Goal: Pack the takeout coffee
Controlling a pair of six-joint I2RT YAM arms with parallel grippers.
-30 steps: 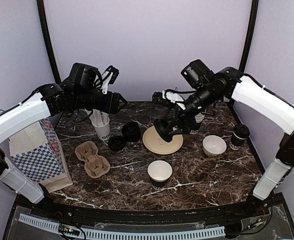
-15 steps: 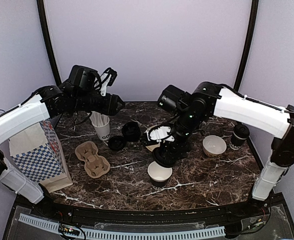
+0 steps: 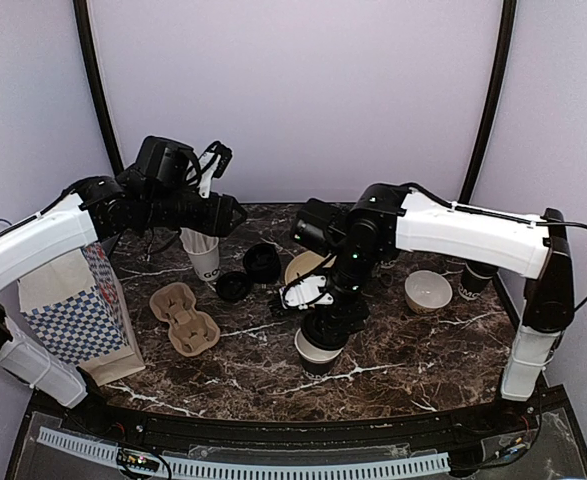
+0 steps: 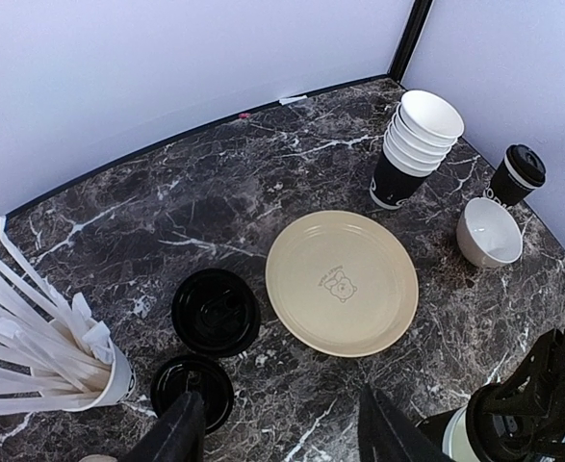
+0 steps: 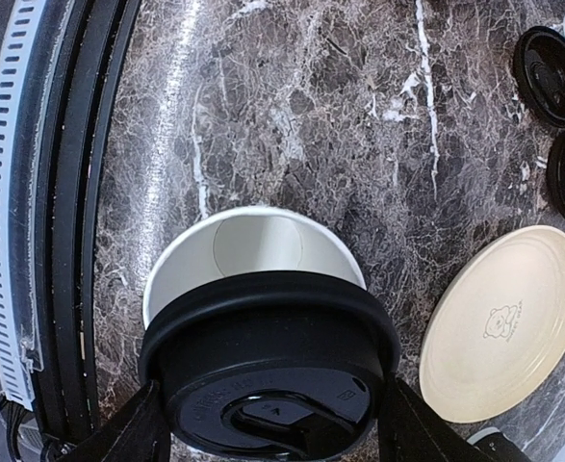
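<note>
Top external: the right gripper [image 3: 325, 322] hangs over the open cup [image 3: 317, 352] at the near middle of the table, clamped on a black lid [image 3: 323, 331]. The left gripper [image 3: 231, 212] hovers at the far left above the straw cup [image 3: 203, 255]. The pulp carrier [image 3: 183, 318] and checked bag [image 3: 73, 300] wait nearer on the left. How well the lid is centred cannot be told from here

Left wrist: the left gripper's fingers [image 4: 181, 433] stand apart with nothing between them. Only this view gives the far right plainly: a stack of spare cups [image 4: 417, 144] and a lidded cup [image 4: 518, 171]

Right wrist: only here does the alignment show. The lid hides most of the cup, whose white inside peeks past one side. I would level the lid, bring the rims concentric, then press straight down, since a skewed push could tip the light cup
</note>
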